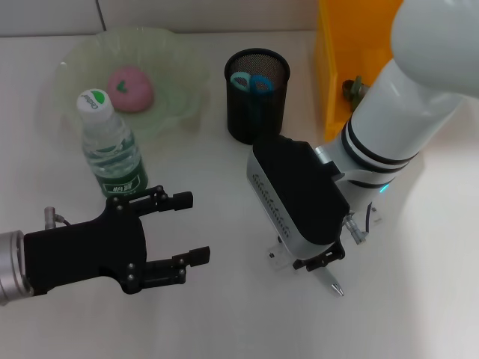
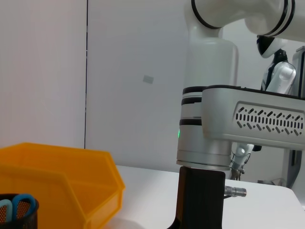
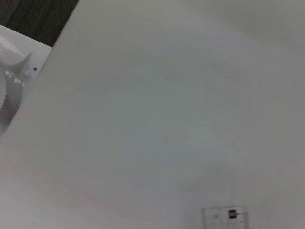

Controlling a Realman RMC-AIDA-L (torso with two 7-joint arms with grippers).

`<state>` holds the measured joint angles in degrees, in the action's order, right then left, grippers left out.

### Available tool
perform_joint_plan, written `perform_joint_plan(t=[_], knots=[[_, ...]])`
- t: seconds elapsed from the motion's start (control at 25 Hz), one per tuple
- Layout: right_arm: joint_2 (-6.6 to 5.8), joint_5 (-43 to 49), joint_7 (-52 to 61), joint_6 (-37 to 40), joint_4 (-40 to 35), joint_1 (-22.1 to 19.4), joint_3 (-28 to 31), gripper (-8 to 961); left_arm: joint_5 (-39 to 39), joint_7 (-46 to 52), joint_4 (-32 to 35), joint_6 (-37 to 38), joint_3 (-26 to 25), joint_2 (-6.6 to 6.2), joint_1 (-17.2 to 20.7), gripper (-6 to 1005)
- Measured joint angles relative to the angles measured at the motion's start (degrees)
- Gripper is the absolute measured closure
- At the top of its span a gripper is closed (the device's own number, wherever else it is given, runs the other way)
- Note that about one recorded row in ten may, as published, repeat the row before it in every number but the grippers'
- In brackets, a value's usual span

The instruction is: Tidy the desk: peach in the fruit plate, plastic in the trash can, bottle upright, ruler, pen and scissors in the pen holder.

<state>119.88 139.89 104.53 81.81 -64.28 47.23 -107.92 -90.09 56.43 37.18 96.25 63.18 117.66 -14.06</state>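
Observation:
The pink peach (image 1: 131,88) lies in the green fruit plate (image 1: 176,90) at the back left. In front of the plate the bottle (image 1: 112,146) stands upright with its white cap on. Blue-handled scissors (image 1: 252,81) stick up in the black mesh pen holder (image 1: 257,97), which also shows in the left wrist view (image 2: 14,214). My left gripper (image 1: 187,229) is open over the table, right of the bottle and holding nothing. My right gripper (image 1: 320,260) points down at the table in front of the holder. The pen (image 1: 333,283) pokes out from under it, beside a clear ruler end (image 1: 278,256). Some plastic is in view.
The orange trash can (image 1: 352,52) stands at the back right, behind my right arm, and appears in the left wrist view (image 2: 62,183). The right wrist view shows white table and a small clear piece (image 3: 224,215).

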Motion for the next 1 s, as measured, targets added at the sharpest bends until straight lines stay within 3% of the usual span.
perform_joint_plan(t=[0.04, 0.24, 0.68, 0.8, 0.88, 0.92, 1.0], knots=[[0.00, 0.01, 0.33, -0.07, 0.98, 0.59, 0.00, 375, 0.00, 0.00, 0.00, 0.00, 0.00, 0.00, 0.00, 234], [0.00, -0.17, 0.60, 0.06, 1.90, 1.21, 0.69, 568, 0.00, 0.00, 0.00, -0.11, 0.01, 0.03, -0.15, 234], [-0.23, -0.42, 4.09, 1.24, -4.31, -0.37, 4.33, 582, 0.01, 0.00, 0.72, -0.19, 0.01, 0.11, -0.01, 234], [-0.26, -0.69, 6.03, 1.92, -9.39, -2.17, 11.57, 582, 0.01, 0.00, 0.79, -0.20, 0.01, 0.12, 0.15, 234], [-0.24, -5.24, 7.19, 1.44, -15.92, -4.91, 21.70, 579, 0.02, 0.00, 0.80, -0.19, -0.01, 0.12, 0.17, 234], [-0.24, -5.24, 7.19, 1.44, -15.92, -4.91, 21.70, 578, 0.01, 0.00, 0.80, -0.20, -0.04, 0.12, 0.18, 234], [-0.31, -12.30, 7.17, -0.43, -19.45, -7.03, 28.56, 576, 0.01, -0.07, 0.80, -0.20, -0.06, 0.14, 0.21, 234]])
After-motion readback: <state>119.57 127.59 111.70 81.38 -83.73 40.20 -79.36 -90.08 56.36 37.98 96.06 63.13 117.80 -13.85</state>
